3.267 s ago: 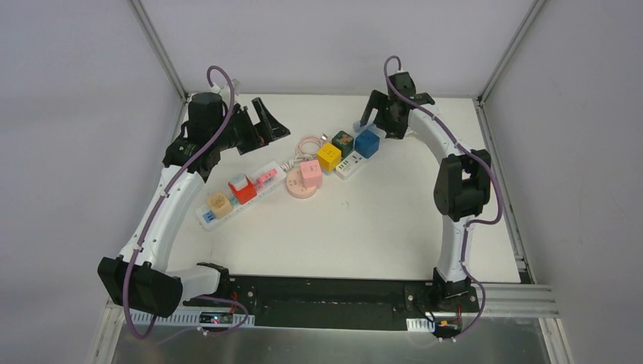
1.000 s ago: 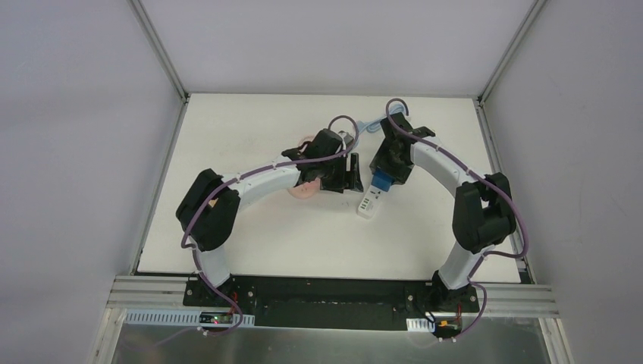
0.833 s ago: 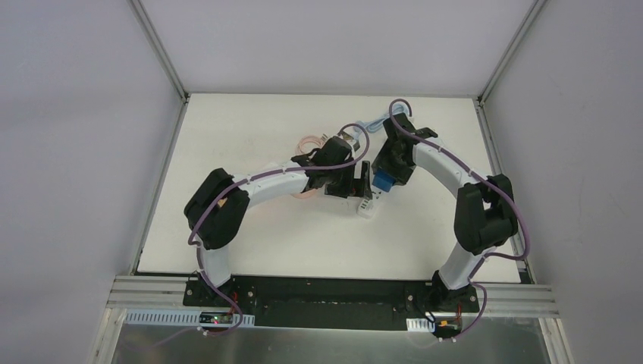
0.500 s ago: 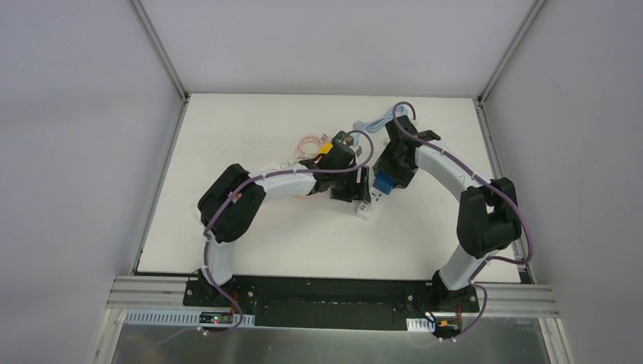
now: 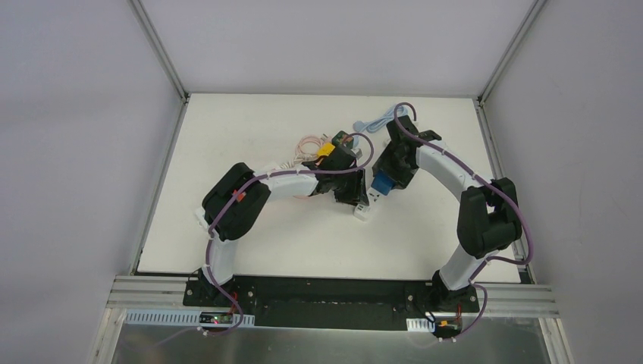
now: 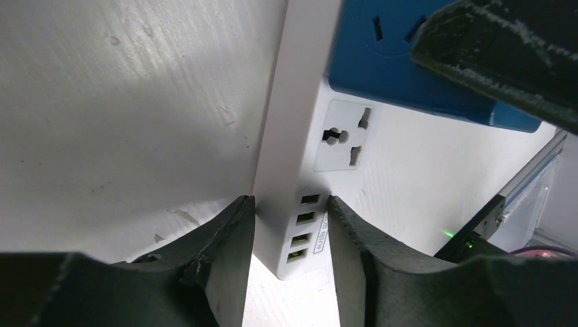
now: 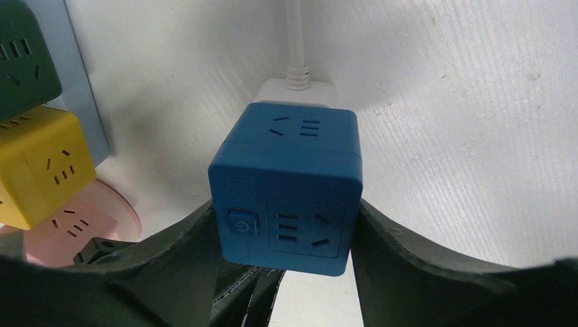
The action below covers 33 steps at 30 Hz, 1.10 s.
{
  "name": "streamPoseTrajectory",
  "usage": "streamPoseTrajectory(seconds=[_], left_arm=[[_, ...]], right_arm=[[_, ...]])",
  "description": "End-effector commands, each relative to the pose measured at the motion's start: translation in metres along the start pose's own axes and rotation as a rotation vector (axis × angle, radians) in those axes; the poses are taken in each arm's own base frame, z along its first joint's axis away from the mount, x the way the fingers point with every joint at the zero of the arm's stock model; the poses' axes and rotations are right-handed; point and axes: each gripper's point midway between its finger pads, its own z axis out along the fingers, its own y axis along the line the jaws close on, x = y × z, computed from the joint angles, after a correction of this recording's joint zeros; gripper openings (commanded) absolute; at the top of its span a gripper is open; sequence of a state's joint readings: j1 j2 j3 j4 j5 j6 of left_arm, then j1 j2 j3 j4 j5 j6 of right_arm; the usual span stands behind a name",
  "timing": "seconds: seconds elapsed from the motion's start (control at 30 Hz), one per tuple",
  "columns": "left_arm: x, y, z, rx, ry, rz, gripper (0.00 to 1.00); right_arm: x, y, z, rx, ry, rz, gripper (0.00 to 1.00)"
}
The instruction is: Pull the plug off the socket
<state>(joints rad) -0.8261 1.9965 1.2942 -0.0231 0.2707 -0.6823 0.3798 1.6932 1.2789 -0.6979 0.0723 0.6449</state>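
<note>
Blue cube plug [image 7: 286,184], power-button face up, sits on white power strip [image 6: 293,136], right hand [image 7: 286,235] clamped on its sides. Strip lies far-to-near mid-counter [image 5: 303,235], USB end nearest, pinched by left hand [image 6: 287,221]. Port label illegible.

My L gripper [image 6: 290,204] straddles the end of the white pwr strip [image 6: 294,122], one finger against each side, w/ 4 USB ports [image 6: 305,228] btw them. Just past those I see a universal socket [image 6: 341,136], then the blue cube plug [image 6: 382,54] seated on the strip. A black finger [image 6: 504,54] overlaps the cube's R side.
</note>
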Motion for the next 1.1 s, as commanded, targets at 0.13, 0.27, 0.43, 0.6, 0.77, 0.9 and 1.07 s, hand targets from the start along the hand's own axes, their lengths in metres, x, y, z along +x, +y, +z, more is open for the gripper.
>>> streamPoseTrajectory(seconds=[0.13, 0.27, 0.43, 0.6, 0.77, 0.9, 1.07], left_arm=[[0.05, 0.047, 0.009, -0.151, 0.117, -0.028, 0.34], [0.057, 0.051, 0.012, -0.16, 0.143, -0.029, 0.31], [0.062, 0.055, 0.015, -0.165, 0.163, -0.034, 0.3], [0.066, 0.059, 0.016, -0.194, 0.201, -0.003, 0.31], [0.072, 0.069, 0.015, -0.237, 0.231, 0.004, 0.3], [0.074, 0.074, 0.015, -0.267, 0.249, 0.003, 0.29], [0.076, 0.077, 0.015, -0.28, 0.266, 0.008, 0.28]], right_arm=[[0.004, 0.011, -0.028, -0.089, -0.021, -0.048, 0.0], [0.004, 0.029, -0.039, -0.223, -0.02, -0.06, 0.0], [0.009, 0.051, -0.051, -0.339, 0.02, -0.056, 0.0], [0.001, 0.031, -0.04, -0.146, -0.015, -0.024, 0.0], [0.009, 0.038, -0.035, -0.145, 0.072, -0.007, 0.0], [0.01, 0.065, -0.06, -0.403, 0.065, -0.062, 0.0], [0.017, 0.062, -0.053, -0.428, 0.07, -0.107, 0.0]])
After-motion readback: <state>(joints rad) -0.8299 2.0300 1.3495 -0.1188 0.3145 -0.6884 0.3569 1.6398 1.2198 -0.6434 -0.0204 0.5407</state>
